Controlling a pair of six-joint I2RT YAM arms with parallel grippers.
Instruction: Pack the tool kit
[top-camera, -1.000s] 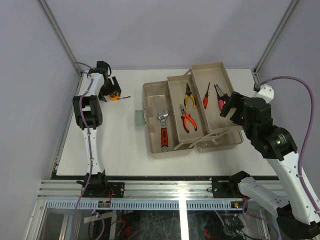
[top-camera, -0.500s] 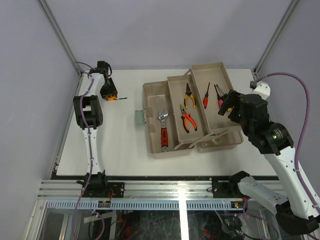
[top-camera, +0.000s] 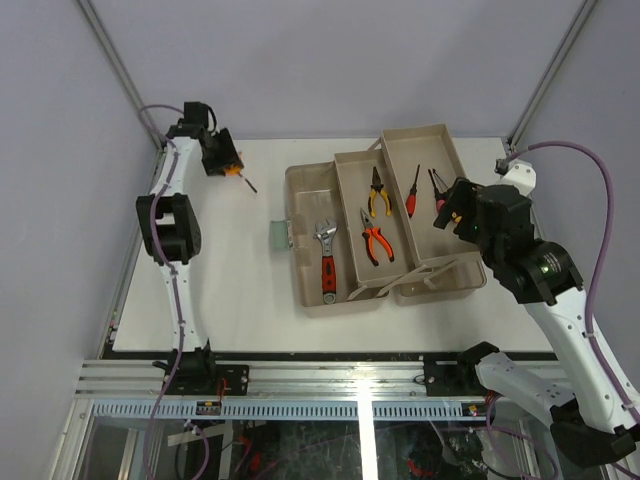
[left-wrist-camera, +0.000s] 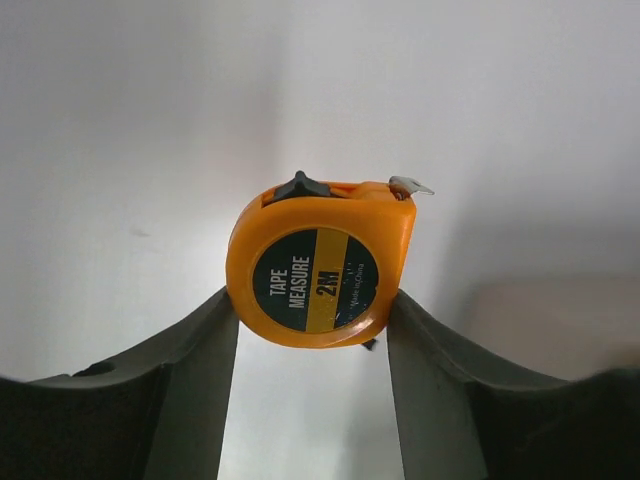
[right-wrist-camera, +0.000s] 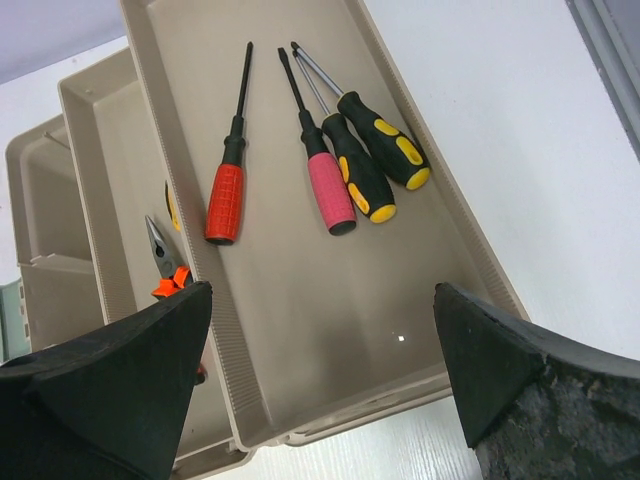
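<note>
- Left gripper (top-camera: 222, 155): at the table's (top-camera: 240, 290) 10 o'clock corner, clenched on the orange tape measure (top-camera: 232, 168).
- Left wrist view: the tape measure (left-wrist-camera: 318, 262) sits between the two fingers (left-wrist-camera: 190, 380), one pressed on each side of the case. Its round label, reading "TAPE MEASURE", faces the camera. The black lock button and metal tape hook are at 12 o'clock on the case.
- A short dark strap (top-camera: 249, 183) trails from the tape measure toward 4 o'clock. The case is clear of the table surface.
- Toolbox (top-camera: 291, 200): opened out, spanning from the table centre to 2 o'clock, well apart from the tape measure. The green latch (top-camera: 279, 234) is on its 9 o'clock wall.
- 9 o'clock compartment: red-handled wrench (top-camera: 326, 262), lying lengthwise.
- Middle tray: yellow-handled pliers (top-camera: 378, 192) at the 12 o'clock end and orange-handled pliers (top-camera: 375, 243) toward 6 o'clock, apart from each other.
- 3 o'clock tray: screwdrivers only.
- Right gripper (top-camera: 452, 207): released, fingers spread wide with nothing between them, over the 3 o'clock tray.
- Right wrist view: the red screwdriver (right-wrist-camera: 228, 180) lies alone. The pink screwdriver (right-wrist-camera: 320, 165) and two yellow-and-black screwdrivers (right-wrist-camera: 385, 140) lie side by side toward the tray's 3 o'clock wall. All tips point to 12 o'clock.
</note>
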